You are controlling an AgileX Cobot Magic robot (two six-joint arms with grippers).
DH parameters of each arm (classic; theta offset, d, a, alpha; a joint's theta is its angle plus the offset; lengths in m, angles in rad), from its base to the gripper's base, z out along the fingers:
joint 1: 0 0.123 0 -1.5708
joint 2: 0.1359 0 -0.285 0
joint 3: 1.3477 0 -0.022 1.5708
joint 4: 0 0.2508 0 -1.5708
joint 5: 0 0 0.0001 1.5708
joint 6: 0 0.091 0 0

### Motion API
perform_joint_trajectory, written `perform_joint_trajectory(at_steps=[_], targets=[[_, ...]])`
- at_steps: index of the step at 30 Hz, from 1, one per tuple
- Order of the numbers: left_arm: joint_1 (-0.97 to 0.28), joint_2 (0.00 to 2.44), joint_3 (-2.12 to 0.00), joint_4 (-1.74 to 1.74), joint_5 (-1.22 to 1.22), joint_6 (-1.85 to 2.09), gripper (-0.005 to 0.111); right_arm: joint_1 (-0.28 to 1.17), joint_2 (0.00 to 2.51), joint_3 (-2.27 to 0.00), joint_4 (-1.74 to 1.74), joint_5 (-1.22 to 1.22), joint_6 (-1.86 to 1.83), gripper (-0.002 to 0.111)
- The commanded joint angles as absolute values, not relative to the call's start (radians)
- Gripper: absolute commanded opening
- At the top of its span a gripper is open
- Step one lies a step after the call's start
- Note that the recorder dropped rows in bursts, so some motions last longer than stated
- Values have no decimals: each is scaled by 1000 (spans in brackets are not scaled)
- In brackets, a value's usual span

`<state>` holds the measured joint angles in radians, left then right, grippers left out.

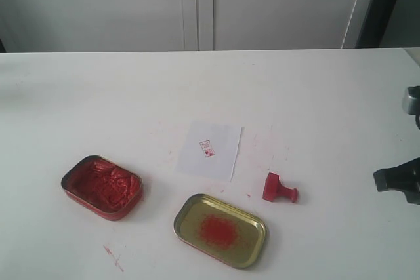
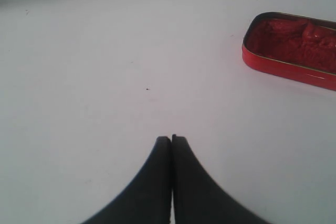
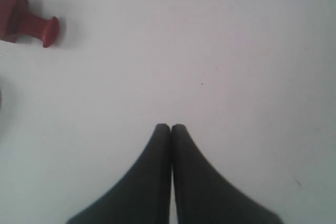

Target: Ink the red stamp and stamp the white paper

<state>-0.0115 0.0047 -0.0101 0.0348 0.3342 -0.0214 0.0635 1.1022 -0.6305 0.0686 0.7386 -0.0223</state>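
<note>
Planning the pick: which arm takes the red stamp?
Right. The red stamp lies on its side near the right claw, in its wrist view. The left claw sees only the ink tin.

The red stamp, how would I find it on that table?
Start at the white table and find the white paper near its middle. Right of the paper's lower corner, just past the gold lid, the red stamp lies on its side. It is the smallest red thing: a block with a knob, unlike the flat red tin.

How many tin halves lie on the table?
2: the paste-filled tin at the left, and the gold lid nearer the camera than the white paper. None seems hidden.
</note>
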Motion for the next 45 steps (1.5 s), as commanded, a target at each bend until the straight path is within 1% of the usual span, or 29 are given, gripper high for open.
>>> perform_joint_trajectory(at_steps=[1, 16, 24, 29, 45], targets=[[-9, 0, 0, 34, 341, -22, 0, 58, 984, -627, 49, 746, -18, 0], [-9, 0, 0, 34, 341, -22, 0, 58, 552, -508, 49, 698, -20, 0], [-9, 0, 0, 34, 341, -22, 0, 58, 400, -476, 49, 683, -20, 0], [-9, 0, 0, 34, 341, -22, 0, 58, 351, -476, 49, 670, -20, 0], [-9, 0, 0, 34, 341, -22, 0, 58, 351, -476, 52, 652, -20, 0]])
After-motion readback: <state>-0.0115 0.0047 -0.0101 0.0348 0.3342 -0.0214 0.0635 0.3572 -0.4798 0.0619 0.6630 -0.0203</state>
